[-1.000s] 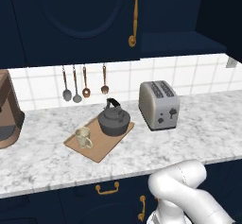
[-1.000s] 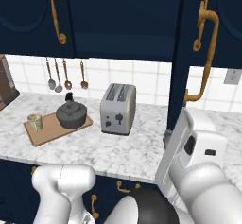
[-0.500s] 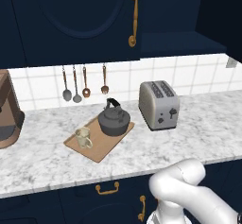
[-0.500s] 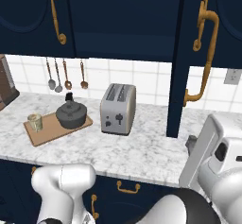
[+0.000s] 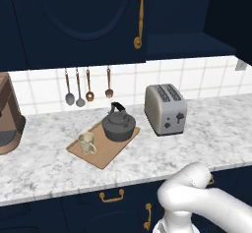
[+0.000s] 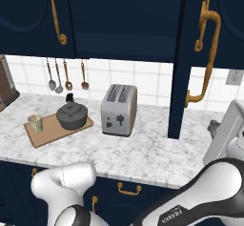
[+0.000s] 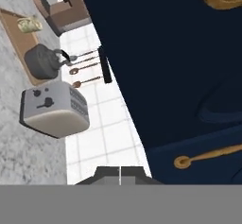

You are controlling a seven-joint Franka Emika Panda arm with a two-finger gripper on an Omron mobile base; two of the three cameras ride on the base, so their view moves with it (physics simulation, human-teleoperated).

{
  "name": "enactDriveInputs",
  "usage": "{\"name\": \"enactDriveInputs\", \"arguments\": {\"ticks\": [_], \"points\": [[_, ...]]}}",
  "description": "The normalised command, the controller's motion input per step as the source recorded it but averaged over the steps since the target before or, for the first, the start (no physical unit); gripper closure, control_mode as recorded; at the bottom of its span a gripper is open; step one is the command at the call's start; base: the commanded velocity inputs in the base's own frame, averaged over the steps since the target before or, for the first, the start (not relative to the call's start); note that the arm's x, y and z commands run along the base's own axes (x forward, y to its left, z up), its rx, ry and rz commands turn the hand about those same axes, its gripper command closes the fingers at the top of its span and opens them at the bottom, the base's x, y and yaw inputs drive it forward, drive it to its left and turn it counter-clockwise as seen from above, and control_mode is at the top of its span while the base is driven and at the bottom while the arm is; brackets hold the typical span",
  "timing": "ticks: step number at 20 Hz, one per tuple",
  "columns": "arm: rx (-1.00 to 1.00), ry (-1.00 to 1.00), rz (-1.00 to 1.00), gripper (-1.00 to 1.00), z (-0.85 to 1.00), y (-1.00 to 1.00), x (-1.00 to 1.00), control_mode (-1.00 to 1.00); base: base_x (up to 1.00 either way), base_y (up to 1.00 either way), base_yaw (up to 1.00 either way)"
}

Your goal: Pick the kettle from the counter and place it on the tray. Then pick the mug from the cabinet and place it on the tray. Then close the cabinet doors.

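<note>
A: Is the kettle (image 5: 118, 126) sitting on the tray (image 5: 106, 150) now?

B: Yes. It is sitting at the 1 o'clock end of the tray, on the desk (image 5: 59, 165). The mug (image 5: 87, 143) is standing on the tray too, at about 8 o'clock from the kettle, just beside it.

A: So what is left?

B: I think only the doors. In the right base view one door (image 6: 179, 63) is sticking out toward us, at 3 o'clock from the toaster (image 6: 119, 109). The other door (image 5: 74, 20) is looking shut.

A: Is the gripper holding anything?

B: No. The hand view is looking at a door (image 7: 156, 62) from very near.
</note>
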Motion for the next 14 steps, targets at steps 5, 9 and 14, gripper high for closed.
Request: {"name": "enactDriveInputs", "arguments": {"ticks": [5,9,14], "points": [[0.00,-0.14,0.14,1.00,0.00,-0.09,0.93,-1.00,0.00,0.00,0.00],[0.00,-0.25,0.12,1.00,0.23,0.00,0.27,-1.00,0.00,0.00,0.00],[0.00,-0.23,0.05,1.00,0.50,0.52,-0.10,-1.00,0.00,0.00,0.00]]}}
